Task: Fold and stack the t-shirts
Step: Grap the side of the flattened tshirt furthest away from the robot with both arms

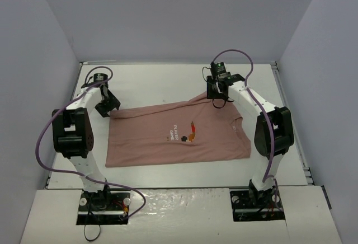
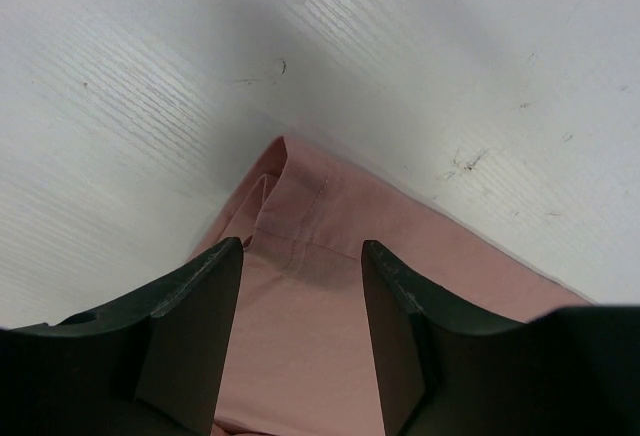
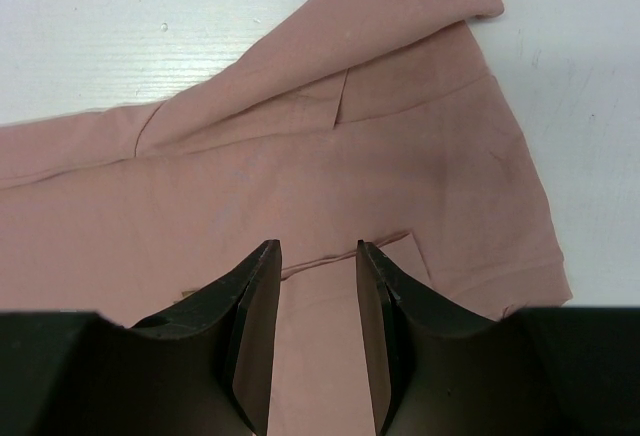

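T-shirt point(image 1: 179, 135) lies flat, print up, mid table point(image 1: 162, 79). Left gripper point(image 1: 106, 108), jaws spread, straddles its far-left hem corner. Right gripper point(image 1: 219, 101), jaws likewise apart, sits over the far-right sleeve, nothing pinched. Judgement: both placed to draw the far edge nearward.

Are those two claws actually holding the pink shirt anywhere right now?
Nothing looks held. The left gripper stands open over a hem corner of the t-shirt; the right gripper is open over a sleeve, with the cloth lying flat.
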Robot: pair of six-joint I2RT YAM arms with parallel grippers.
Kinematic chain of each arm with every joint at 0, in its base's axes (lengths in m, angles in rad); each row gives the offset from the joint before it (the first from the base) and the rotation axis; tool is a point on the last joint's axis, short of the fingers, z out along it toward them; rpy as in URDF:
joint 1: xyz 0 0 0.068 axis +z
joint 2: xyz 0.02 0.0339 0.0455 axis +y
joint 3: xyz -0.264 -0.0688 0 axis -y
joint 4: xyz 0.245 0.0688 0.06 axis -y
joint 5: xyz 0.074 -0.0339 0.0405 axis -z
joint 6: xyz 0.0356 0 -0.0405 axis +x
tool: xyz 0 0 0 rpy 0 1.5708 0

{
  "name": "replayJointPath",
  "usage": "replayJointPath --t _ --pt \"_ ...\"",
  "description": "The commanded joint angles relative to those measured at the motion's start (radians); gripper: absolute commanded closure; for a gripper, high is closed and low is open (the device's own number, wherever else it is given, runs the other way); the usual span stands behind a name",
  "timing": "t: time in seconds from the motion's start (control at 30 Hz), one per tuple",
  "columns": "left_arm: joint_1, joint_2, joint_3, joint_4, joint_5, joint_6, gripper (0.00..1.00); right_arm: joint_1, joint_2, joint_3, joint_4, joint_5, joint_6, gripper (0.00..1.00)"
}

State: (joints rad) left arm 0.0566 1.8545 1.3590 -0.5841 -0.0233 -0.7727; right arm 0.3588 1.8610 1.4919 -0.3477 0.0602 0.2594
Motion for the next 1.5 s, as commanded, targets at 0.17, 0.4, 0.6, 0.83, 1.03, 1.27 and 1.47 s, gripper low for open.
replayJointPath --t 0.17,0.4,0.6,0.83,1.03,1.27,1.47 --pt "0.018 -0.021 0.001 -0.005 -0.005 -0.012 0.52 -0.009 -0.045 -0.010 0.036 -0.013 -0.008 0.67" --pt "0.017 0.008 0.034 -0.003 0.003 -0.014 0.62 -0.009 -0.048 -0.015 0.038 -0.014 -0.006 0.67" --pt "0.015 0.022 0.045 -0.003 0.014 -0.014 0.86 -0.012 -0.054 -0.021 0.039 -0.014 -0.005 0.67" --pt "0.015 -0.050 0.063 -0.001 0.017 0.003 1.00 -0.025 -0.045 -0.014 0.041 -0.017 -0.003 0.67" --pt "0.010 -0.166 0.046 -0.003 0.023 0.047 1.00 -0.056 0.009 0.043 0.041 -0.044 0.019 0.68" --pt "-0.001 -0.229 0.002 0.000 0.045 0.084 1.00 -0.066 0.138 0.138 0.045 -0.096 0.045 0.75" --pt "-0.009 -0.208 0.004 0.007 0.068 0.087 1.00 -0.064 0.215 0.159 0.051 -0.111 0.091 0.75"
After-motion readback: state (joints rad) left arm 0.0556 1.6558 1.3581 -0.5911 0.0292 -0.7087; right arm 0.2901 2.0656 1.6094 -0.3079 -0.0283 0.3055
